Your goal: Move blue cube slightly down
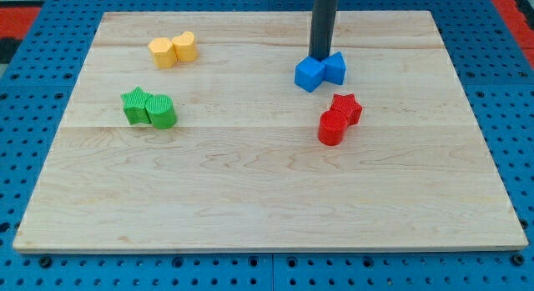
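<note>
The blue cube (pixel 309 74) sits on the wooden board (pixel 267 183) at the upper right of centre, touching a second blue block (pixel 335 68) on its right. My dark rod comes down from the view's top, and my tip (pixel 320 55) stands just above the two blue blocks, at the seam between them, touching or nearly touching them.
A red star (pixel 347 107) and a red cylinder (pixel 331 128) lie just below the blue blocks. A green star (pixel 135 104) and a green cylinder (pixel 162 112) are at the left. Two yellow blocks (pixel 173 49) are at the upper left. Blue pegboard surrounds the board.
</note>
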Controlling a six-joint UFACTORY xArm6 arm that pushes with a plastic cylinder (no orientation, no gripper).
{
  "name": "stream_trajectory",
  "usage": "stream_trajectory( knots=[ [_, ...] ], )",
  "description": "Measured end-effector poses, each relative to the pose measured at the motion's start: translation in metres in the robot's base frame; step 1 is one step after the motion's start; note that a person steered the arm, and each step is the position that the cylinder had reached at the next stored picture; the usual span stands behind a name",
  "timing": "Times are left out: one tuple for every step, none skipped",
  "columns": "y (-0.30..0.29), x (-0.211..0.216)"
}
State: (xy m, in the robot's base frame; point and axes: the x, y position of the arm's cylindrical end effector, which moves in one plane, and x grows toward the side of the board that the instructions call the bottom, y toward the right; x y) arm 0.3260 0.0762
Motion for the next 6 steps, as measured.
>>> stream_trajectory(
  knots=[
    [-0.011,0.016],
    [-0.027,0.009],
    [-0.035,0.011],
    [-0.039,0.02],
    [-0.041,0.037],
    [-0.059,0.042]
  ],
)
